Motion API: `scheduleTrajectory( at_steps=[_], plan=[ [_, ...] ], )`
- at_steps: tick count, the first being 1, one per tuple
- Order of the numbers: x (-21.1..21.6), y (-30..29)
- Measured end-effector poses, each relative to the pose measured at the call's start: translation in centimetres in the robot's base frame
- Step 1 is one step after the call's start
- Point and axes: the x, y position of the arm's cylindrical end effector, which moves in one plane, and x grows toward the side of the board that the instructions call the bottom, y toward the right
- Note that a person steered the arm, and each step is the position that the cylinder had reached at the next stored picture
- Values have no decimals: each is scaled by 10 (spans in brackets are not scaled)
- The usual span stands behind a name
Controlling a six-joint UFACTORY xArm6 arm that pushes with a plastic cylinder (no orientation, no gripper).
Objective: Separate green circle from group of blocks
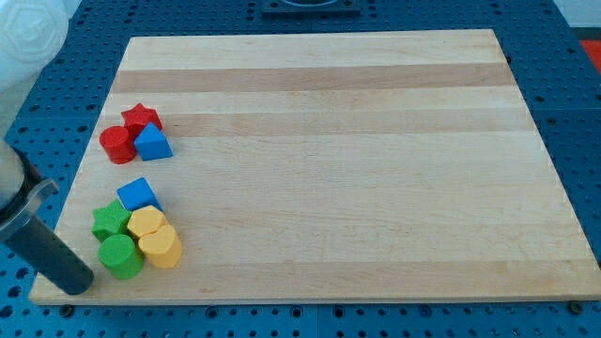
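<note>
Rod: a dark rod is leaning in from the view's lower left corner, and my tip (79, 281) is resting at the bench's bottom left edge.
End effector: there is no grasping part showing here, only the plain rod, so nothing is standing apart or clamping on anything.
Green circle (119, 255): it is sitting just to the right of my tip, close but whether touching I cannot tell, at the bottom left of the lower cluster.
Lower cluster: the green star (111, 222) is pressing in above the green circle; the yellow block (161, 247) is lying against the circle's right side, with a second yellow block (146, 223) just above it; the blue cube (138, 194) is topping the group.
Upper cluster: the red star (140, 117), the red cylinder (117, 144) and the blue triangle (152, 143) are huddling together, well apart from the lower group.
Bench (357, 169): a pale wooden board is carrying all the blocks along its left side.
</note>
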Motion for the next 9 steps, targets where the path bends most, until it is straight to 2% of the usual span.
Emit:
scheduleTrajectory(
  at_steps=[1, 4, 9],
  plan=[
    [-21, 7],
    [-13, 19],
    [-13, 93]
  ],
)
